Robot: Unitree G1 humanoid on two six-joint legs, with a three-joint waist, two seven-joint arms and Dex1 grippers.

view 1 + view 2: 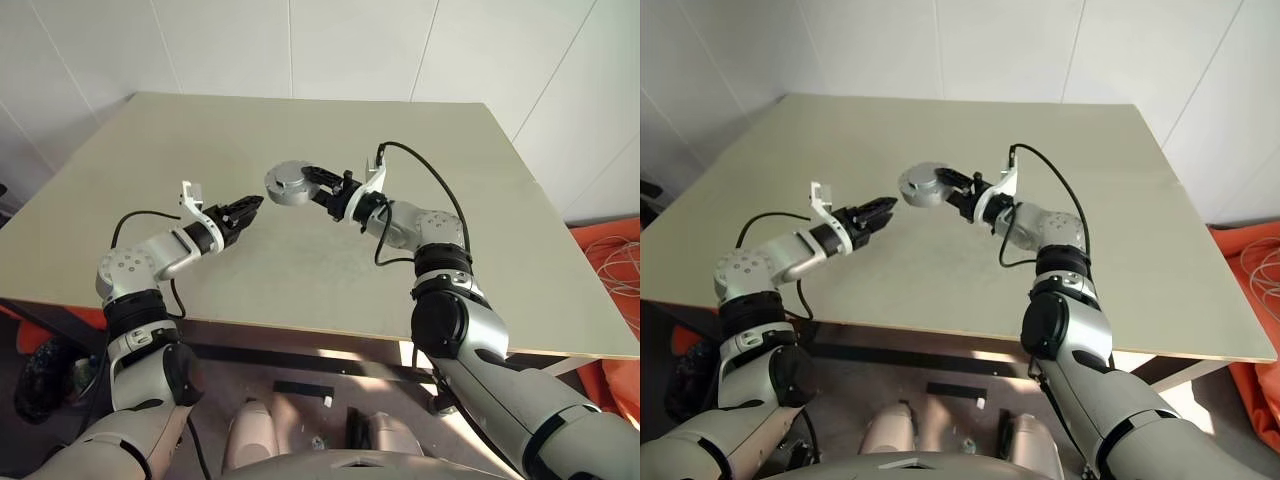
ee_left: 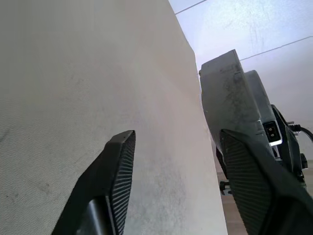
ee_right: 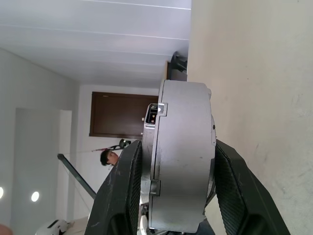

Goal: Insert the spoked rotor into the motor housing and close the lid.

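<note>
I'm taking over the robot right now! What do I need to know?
Right tool: shut on the motor housing, held up above the table. The lid sits against the housing, so the unit looks assembled; the rotor, presumably inside, can't be seen.
Left tool: open, empty, just beside the housing, not touching.
Done: unit apparently closed.
Left: check the lid is seated, then set the unit down.

Silver-grey arms with black joints, looping black cables, white wrist brackets, black ribbed fingers [image 2: 115, 171].
</note>
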